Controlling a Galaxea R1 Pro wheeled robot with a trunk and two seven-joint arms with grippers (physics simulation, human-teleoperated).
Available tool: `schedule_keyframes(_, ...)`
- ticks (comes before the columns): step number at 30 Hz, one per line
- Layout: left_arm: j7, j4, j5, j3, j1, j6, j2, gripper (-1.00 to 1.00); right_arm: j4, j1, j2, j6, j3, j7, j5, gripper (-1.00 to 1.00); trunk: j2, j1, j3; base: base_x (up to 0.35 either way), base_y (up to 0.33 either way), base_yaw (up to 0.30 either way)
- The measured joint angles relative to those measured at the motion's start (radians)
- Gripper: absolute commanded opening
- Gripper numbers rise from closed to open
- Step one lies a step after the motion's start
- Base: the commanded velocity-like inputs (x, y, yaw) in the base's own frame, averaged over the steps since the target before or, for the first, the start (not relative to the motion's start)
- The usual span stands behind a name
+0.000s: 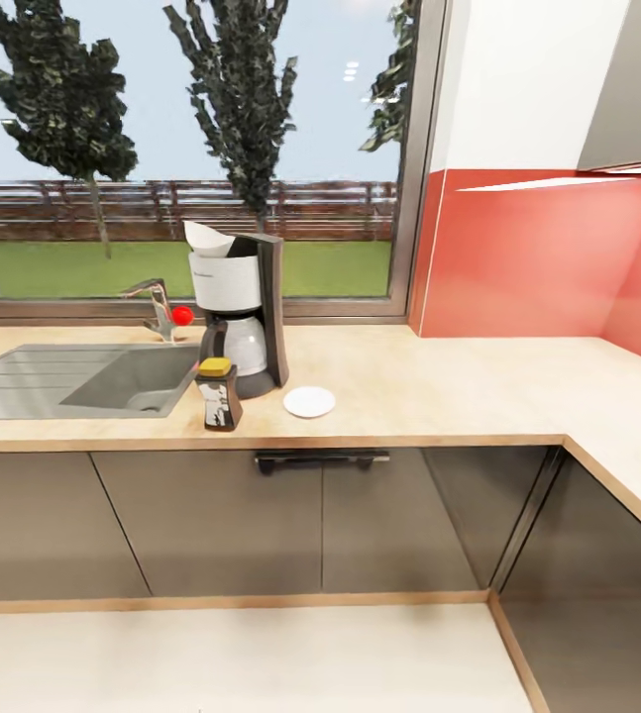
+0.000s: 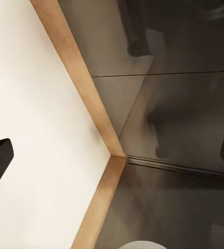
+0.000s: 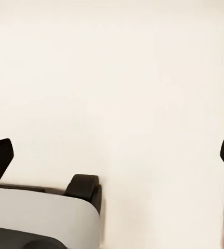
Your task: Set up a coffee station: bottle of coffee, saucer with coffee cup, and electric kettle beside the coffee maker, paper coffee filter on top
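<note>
The coffee maker [image 1: 244, 315] stands on the kitchen countertop [image 1: 439, 391] just right of the sink, with the white paper coffee filter [image 1: 207, 239] sitting in its top. The bottle of coffee [image 1: 219, 394] stands in front of it near the counter's front edge. The saucer [image 1: 309, 401] lies flat to the machine's right, with nothing on it. My left gripper [image 2: 112, 155] is open over the floor beside a cabinet corner. My right gripper [image 3: 112, 155] is open over pale floor. The cup, kettle and shelf are out of view.
A grey steel sink [image 1: 72, 381] with a tap [image 1: 157, 305] is set into the counter at the left. The counter turns a corner at the right under a red backsplash [image 1: 538, 257]. Dark cabinet fronts [image 1: 290, 525] with a black handle [image 1: 320, 459] stand below. The robot's white base [image 3: 44, 218] shows in the right wrist view.
</note>
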Motion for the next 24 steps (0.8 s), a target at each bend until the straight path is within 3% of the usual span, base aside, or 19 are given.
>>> schedule_keyframes(12,0.001,0.000,0.000,0.000,0.000,0.000,0.000,1.00,0.000,0.000,0.001,-0.001,0.000,-0.019,0.000,1.00,0.000,0.000,0.000,0.012,0.005,0.260)
schedule_keyframes(24,0.001,0.000,0.000,0.000,0.000,0.000,0.001,1.00,0.000,0.000,0.001,-0.001,0.000,-0.020,0.001,1.00,0.000,-0.001,0.000,0.224,0.166,0.100)
